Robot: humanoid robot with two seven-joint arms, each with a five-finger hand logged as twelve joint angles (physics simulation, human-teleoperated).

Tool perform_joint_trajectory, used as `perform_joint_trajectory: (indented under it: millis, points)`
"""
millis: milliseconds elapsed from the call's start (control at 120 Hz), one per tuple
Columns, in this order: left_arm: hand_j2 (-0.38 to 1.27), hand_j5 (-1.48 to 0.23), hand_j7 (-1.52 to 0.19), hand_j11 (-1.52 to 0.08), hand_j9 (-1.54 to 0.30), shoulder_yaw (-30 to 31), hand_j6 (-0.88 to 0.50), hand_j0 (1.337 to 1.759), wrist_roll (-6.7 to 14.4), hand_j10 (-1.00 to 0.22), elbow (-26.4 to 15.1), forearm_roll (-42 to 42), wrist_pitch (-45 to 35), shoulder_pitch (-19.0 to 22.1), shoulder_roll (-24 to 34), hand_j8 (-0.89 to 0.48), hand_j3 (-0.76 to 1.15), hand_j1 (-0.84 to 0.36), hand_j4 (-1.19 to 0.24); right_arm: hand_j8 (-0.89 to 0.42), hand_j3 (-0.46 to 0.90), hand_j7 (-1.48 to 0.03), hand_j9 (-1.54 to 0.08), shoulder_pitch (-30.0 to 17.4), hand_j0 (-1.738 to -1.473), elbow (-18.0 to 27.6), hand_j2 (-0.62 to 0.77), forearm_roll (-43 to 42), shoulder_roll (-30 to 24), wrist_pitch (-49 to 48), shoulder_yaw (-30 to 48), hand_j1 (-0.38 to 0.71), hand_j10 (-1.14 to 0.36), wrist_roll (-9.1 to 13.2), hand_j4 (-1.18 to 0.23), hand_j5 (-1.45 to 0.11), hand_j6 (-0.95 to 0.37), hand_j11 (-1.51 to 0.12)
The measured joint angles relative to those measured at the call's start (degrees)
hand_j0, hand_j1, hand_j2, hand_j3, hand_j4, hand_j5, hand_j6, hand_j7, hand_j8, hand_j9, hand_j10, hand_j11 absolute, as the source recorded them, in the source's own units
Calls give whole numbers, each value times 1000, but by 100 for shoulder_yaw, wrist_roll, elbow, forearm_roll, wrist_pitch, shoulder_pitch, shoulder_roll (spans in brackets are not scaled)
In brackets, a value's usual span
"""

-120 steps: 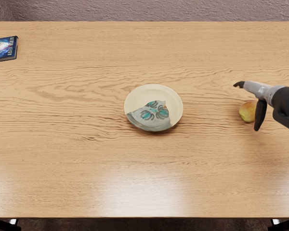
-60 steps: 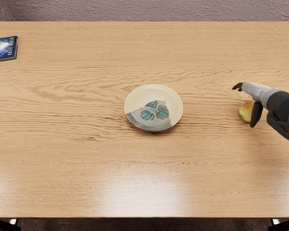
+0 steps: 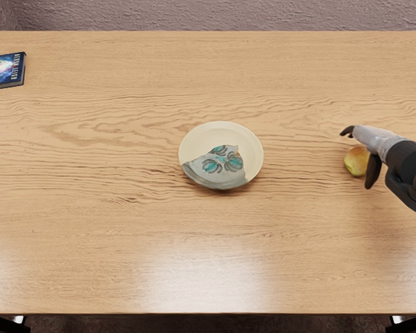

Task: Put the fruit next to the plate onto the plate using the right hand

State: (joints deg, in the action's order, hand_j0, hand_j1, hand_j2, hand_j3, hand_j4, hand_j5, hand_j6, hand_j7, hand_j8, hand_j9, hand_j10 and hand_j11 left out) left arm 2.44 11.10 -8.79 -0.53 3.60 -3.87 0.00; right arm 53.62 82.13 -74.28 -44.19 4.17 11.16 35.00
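A cream plate (image 3: 208, 137) with a teal leaf pattern sits in the middle of the wooden table. Well to its right lies a small yellow-orange fruit (image 3: 355, 161). My right hand (image 3: 364, 149) comes in from the right edge and hovers over the fruit, partly covering its right side. One grey finger points left above the fruit and a dark finger hangs down beside it. The fingers are spread and hold nothing. Whether they touch the fruit I cannot tell. The left arm is out of view.
A blue book (image 3: 4, 69) lies at the table's far left edge. The wooden table (image 3: 194, 236) spreads wide in front of the plate, and a textured wall runs along the back.
My right hand has shifted slightly right and down around the fruit, and its hanging finger has drawn in closer. The fruit and plate have not moved.
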Motion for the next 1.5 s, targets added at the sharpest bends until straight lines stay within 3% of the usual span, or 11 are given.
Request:
perform_joint_trajectory:
  millis: [533,908,1500]
  points:
    - [2,-11,-11,-11,-11,0,-9,1658,0,-9,0,0,0,0,0,-9,0,339,-9,-198,0,-247,-248,-4,-1658,-283,-34,5,148,3,14,-124,-196,0,-197,-248,-200,-248]
    - [2,-11,-11,-11,-11,0,-9,1658,2,-9,0,-1,0,1,0,-9,0,339,-9,-294,0,-373,-373,-24,-1658,-307,-53,53,164,5,25,-8,-292,0,-293,-374,-295,-373]
    - [2,-11,-11,-11,-11,0,-9,1658,2,-9,0,0,0,1,0,-9,0,339,-9,-351,0,-448,-449,-140,-1658,-340,-64,67,174,168,18,61,-349,0,-350,-449,-352,-448]
